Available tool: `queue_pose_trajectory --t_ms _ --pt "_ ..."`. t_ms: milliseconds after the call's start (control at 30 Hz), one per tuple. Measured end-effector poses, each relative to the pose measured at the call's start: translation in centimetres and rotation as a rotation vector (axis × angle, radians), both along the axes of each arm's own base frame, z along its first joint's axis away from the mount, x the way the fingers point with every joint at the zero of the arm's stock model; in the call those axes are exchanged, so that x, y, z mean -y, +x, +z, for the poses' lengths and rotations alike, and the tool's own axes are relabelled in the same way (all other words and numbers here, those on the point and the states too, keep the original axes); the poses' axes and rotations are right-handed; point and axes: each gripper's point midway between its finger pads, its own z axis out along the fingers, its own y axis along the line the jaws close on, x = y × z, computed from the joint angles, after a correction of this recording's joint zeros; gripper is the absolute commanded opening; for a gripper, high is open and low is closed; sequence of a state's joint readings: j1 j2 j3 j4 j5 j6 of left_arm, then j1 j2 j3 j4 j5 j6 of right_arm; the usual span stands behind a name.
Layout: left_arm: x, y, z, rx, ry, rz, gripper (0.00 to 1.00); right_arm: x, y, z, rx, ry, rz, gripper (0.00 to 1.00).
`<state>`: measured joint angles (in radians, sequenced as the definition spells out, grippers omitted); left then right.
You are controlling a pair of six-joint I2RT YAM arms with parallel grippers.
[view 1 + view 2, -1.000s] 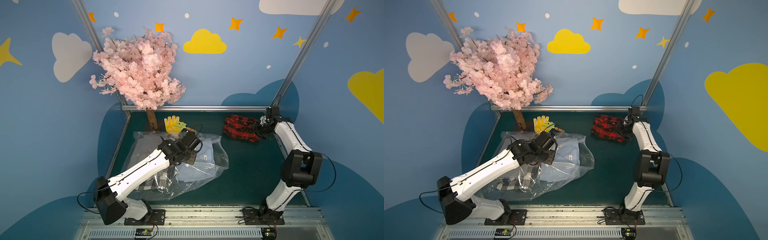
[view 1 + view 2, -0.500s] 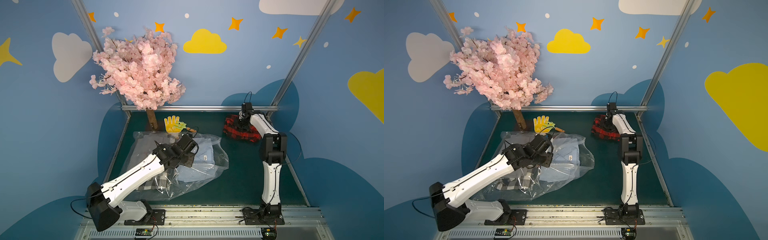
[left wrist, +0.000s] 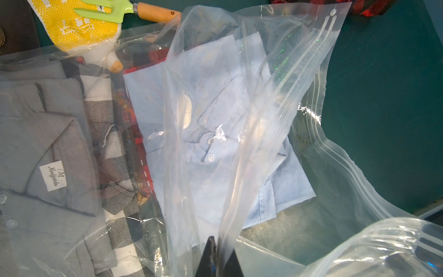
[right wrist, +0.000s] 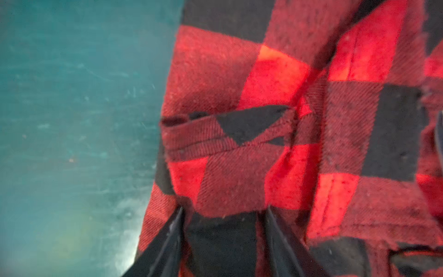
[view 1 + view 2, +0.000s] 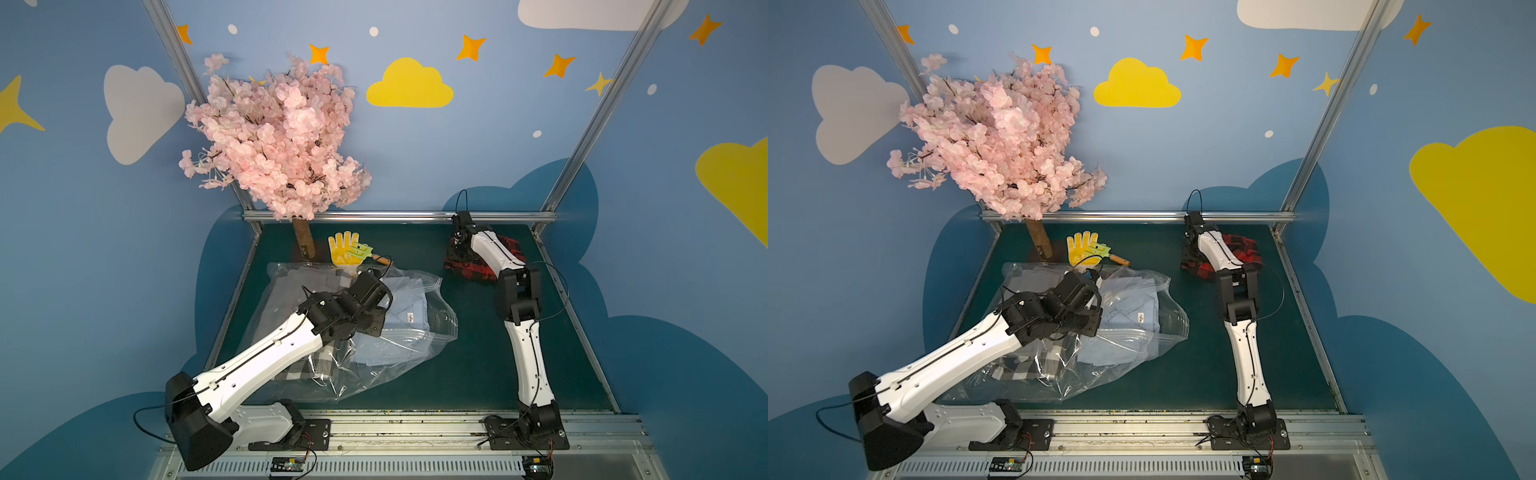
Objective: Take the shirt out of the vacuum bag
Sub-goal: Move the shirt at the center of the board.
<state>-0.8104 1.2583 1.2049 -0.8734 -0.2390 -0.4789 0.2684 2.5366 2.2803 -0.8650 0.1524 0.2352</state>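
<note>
The clear vacuum bag (image 5: 399, 365) (image 5: 1121, 374) (image 3: 311, 96) lies crumpled at the table's left. It holds a light blue shirt (image 5: 409, 316) (image 3: 215, 100), a grey shirt (image 3: 36, 120) and a black-and-white checked one (image 5: 307, 365). My left gripper (image 5: 370, 318) (image 5: 1090, 320) (image 3: 217, 239) is shut on a pinched-up fold of the bag's plastic over the blue shirt. A red-and-black plaid shirt (image 5: 511, 247) (image 5: 1246, 249) (image 4: 263, 156) lies outside the bag at the back right. My right gripper (image 5: 459, 253) (image 5: 1190, 253) (image 4: 224, 209) is down on its left edge, jaws apart with cloth between them.
A pink blossom tree (image 5: 278, 137) stands at the back left corner. A yellow glove (image 5: 343, 249) and a green hand fork (image 5: 370, 253) lie just behind the bag. A metal rail (image 5: 399, 216) bounds the back of the green table (image 5: 469, 365).
The right arm has swung from the plaid shirt's right side across to its left edge; the shirt stayed put. The left arm shifted slightly, still pinching the bag.
</note>
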Motion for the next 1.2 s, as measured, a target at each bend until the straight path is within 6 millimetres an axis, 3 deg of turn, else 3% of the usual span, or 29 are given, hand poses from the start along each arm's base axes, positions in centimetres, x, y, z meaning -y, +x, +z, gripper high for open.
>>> queue_pose_trajectory --t_ms 233,400,700,800,933,1033,1100,1200 --pt "0.0 0.0 0.0 0.001 -0.002 0.001 0.09 -0.9 -2.5 -0.1 -0.091 0.084 0.023 0.48" --pt "-0.1 0.0 0.4 0.009 -0.010 0.002 0.09 -2.9 -5.0 0.1 -0.147 0.128 0.059 0.48" --pt "1.1 -0.3 0.5 -0.003 -0.077 -0.025 0.08 -5.2 -7.4 1.2 -0.187 0.223 0.079 0.57" --pt "2.1 -0.4 0.7 -0.009 -0.118 -0.043 0.08 -5.1 -9.0 3.8 -0.190 0.297 0.069 0.58" --pt "4.0 -0.6 0.7 -0.025 -0.164 -0.082 0.08 -3.9 -11.1 10.5 -0.099 0.422 0.057 0.59" --pt "5.0 -0.7 0.5 -0.037 -0.185 -0.096 0.08 -2.6 -14.2 15.2 -0.018 0.539 0.054 0.59" --pt "5.4 -0.7 0.5 -0.038 -0.201 -0.100 0.08 -2.3 -16.5 16.6 0.010 0.625 0.065 0.58" --pt "5.9 -0.6 0.9 -0.033 -0.227 -0.108 0.08 -3.6 -20.3 15.0 -0.049 0.744 0.081 0.56"
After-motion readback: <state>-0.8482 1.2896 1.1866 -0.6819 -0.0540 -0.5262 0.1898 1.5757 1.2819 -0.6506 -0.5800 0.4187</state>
